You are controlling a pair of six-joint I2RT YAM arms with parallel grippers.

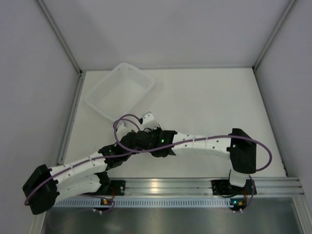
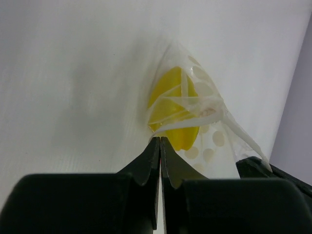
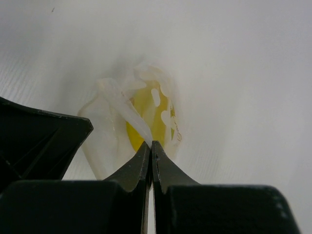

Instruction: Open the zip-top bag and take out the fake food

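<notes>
Bag position: the bag (image 2: 210, 142) is held up between the two arms. In the overhead view the wrists hide it. It is well apart from the tray (image 1: 99, 101).
Food position: the food (image 2: 171, 93) is inside the bag, a yellow lump showing through the film. It has not been removed.
Left fingers: the left fingers (image 2: 147, 163) are pressed together, with their tips at the bag's near edge. They appear to pinch the film there.
Right fingers: the right fingers (image 3: 137, 165) are pressed together on a white strip of the bag, judged to be one lip of the mouth.
Bag handling: judged light, thin, soft and glossy. It will crumple and may slip from a shallow pinch, and it will lift as a whole if only one side is pulled.
Food handling: judged light, rigid and rounded. It is likely to roll or slide once free.
Hold points: take one lip of the mouth in each set of fingers, close to the zip strip, and keep off the film over the food.
Risk: pulling one wall only would drag the bag and not part the seal.
</notes>
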